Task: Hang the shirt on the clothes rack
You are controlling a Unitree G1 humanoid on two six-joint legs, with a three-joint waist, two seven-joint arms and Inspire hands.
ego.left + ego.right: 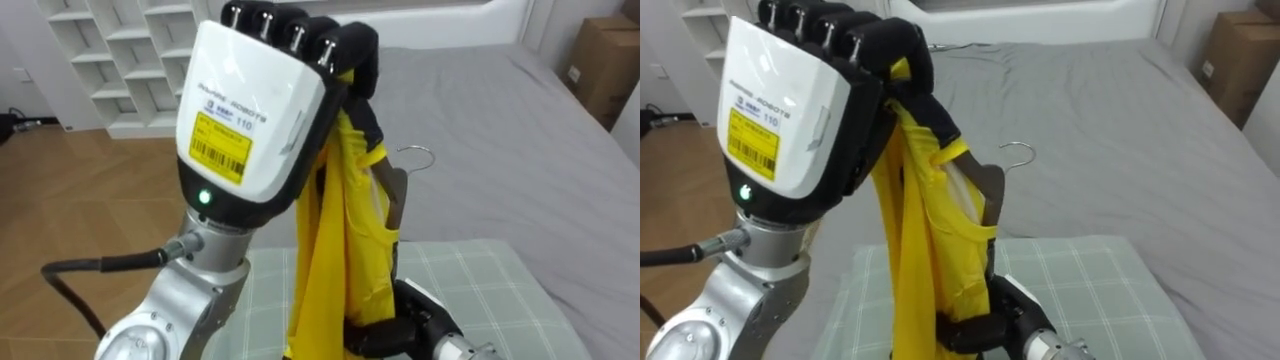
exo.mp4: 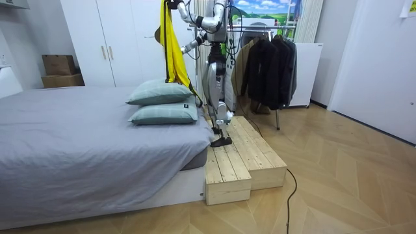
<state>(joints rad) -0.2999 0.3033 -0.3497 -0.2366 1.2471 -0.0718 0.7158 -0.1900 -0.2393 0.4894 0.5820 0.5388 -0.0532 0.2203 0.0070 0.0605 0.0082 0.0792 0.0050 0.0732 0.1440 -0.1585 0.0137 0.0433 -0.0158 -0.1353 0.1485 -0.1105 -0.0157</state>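
Note:
My left hand (image 1: 265, 90) is raised close before the camera, its back toward me and its fingers curled over the top of a yellow garment (image 1: 330, 250). The garment hangs straight down from that grip. Behind the cloth stands a wooden hanger (image 1: 396, 195) with a metal hook (image 1: 418, 155) pointing up and partly covered by the garment. Low in the picture my right hand (image 1: 392, 330) has dark fingers closed around the hanger's lower end, among the cloth. In the room view the yellow garment (image 2: 170, 39) is held high over the pillows.
I stand on a wooden platform (image 2: 244, 156) beside a grey bed (image 1: 520, 170). A checked pillow (image 1: 470, 290) lies right below my hands. A rack of dark coats (image 2: 270, 62) stands behind me. White shelves (image 1: 110, 50) and cardboard boxes (image 1: 600, 60) flank the bed.

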